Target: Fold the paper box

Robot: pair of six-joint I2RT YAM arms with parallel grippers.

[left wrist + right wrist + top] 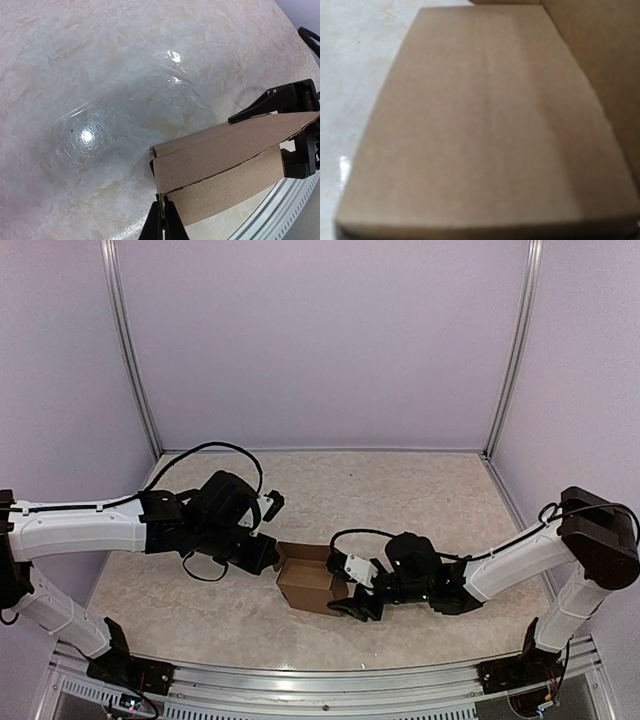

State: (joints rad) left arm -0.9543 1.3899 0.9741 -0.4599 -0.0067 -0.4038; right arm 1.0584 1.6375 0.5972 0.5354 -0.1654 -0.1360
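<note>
The paper box [308,580], plain brown cardboard with a matte, fibrous face, stands half-formed near the middle of the table [430,500], towards its near edge, between the two arms. The tabletop is glossy, cream and marble-veined, with bright glare spots. The left gripper [268,552] meets the box's left side. In the left wrist view its slim black fingers [169,222] are clenched together on a thin cardboard edge at the box's corner, below two stacked rectangular panels parted by a crease. The right gripper [352,606] sits against the box's near right corner. Its wrist view is filled by a blurred, flat cardboard panel [485,125], so I cannot tell whether its jaws grasp anything.
</note>
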